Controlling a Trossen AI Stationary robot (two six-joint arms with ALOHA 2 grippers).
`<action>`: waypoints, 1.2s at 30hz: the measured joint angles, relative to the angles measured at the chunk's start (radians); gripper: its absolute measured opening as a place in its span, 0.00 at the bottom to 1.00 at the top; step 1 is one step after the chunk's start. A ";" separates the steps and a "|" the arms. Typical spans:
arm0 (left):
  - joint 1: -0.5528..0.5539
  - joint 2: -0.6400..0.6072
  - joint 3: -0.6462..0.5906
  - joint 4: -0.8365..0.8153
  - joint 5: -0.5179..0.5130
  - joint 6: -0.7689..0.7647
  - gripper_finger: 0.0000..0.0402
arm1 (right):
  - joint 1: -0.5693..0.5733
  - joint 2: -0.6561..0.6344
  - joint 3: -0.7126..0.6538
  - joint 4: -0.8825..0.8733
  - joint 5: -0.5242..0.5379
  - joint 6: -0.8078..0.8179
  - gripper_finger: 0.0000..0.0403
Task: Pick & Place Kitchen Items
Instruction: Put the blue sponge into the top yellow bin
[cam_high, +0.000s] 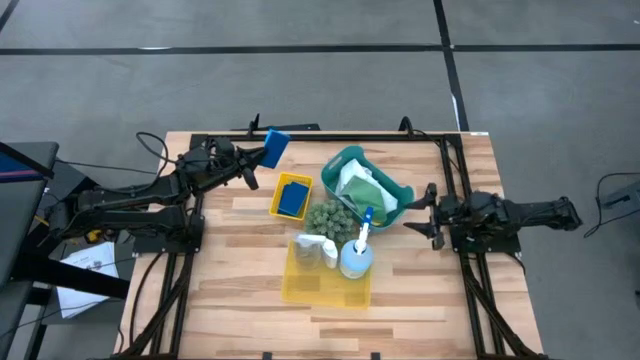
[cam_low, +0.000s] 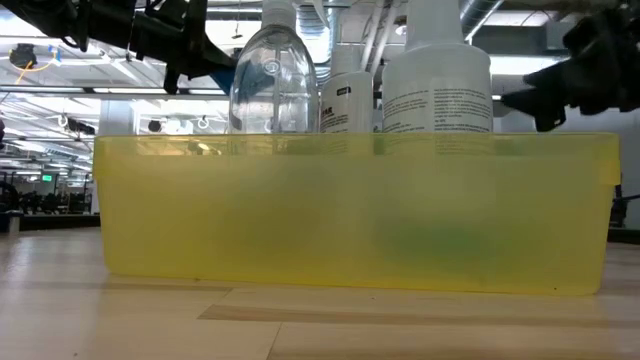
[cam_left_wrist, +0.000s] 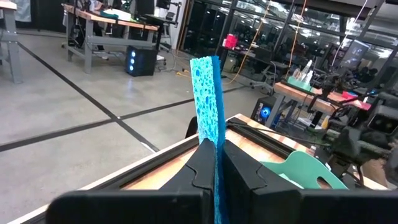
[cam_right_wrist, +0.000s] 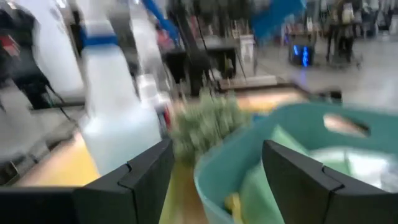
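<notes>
1. Filling the low view, the large yellow bin (cam_low: 350, 210) stands nearest, with a clear spray bottle (cam_low: 272, 80) and white-labelled bottles (cam_low: 437, 85) upright inside it.
2. Seen from above, that bin sits at the front of the desk (cam_high: 250, 300); a smaller yellow bin (cam_high: 275, 195) behind it already holds two blue sponges (cam_high: 292, 199), and the teal basket (cam_high: 395, 187) holds white and green pieces.
3. Left gripper (cam_high: 262, 155) hangs over the desk's far left part, clenched on a third blue sponge (cam_left_wrist: 207, 115), which stands on edge between the fingers (cam_left_wrist: 199, 165): a thin, porous, bright blue slab.
4. Right gripper (cam_high: 415, 208) waits just beside the teal basket with its fingers (cam_right_wrist: 146, 171) spread apart and nothing between them.
5. Judging by this, much is sorted; the held sponge still needs placing, probably with the others.
</notes>
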 joint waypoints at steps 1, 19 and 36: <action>0.000 0.004 0.000 0.002 0.000 0.000 0.01 | 0.000 0.003 -0.001 0.021 -0.008 -0.002 0.59; 0.000 0.024 0.000 0.004 0.000 -0.014 0.01 | 0.072 0.005 -0.043 0.111 -0.042 -0.067 0.59; 0.000 0.023 0.000 -0.036 0.047 -0.209 0.01 | 0.050 0.003 -0.040 0.124 0.010 0.160 0.59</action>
